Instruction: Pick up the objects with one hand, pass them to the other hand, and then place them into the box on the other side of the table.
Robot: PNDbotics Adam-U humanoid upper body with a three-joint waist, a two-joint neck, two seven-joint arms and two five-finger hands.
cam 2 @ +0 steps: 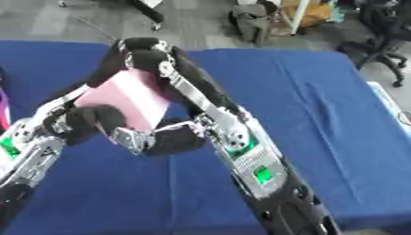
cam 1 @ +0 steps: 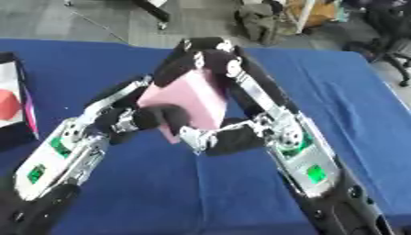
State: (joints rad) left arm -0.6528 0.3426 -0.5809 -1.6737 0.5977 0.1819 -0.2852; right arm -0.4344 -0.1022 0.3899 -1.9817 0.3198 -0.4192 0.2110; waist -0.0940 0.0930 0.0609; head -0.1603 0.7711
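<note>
A pink block hangs tilted above the middle of the blue table, held between both hands. My right hand reaches in from the right, its fingers curled over the block's top edge and its thumb under the lower corner. Coming in from the left, my left hand wraps its dark fingers round the block's lower left side. The lower part of the block is hidden behind the fingers. A box shows at the left edge with a red thing inside.
The box has a purple side facing the table's middle. Beyond the far table edge stand a bag and an office chair on a grey floor. Blue cloth lies bare to the right of my right arm.
</note>
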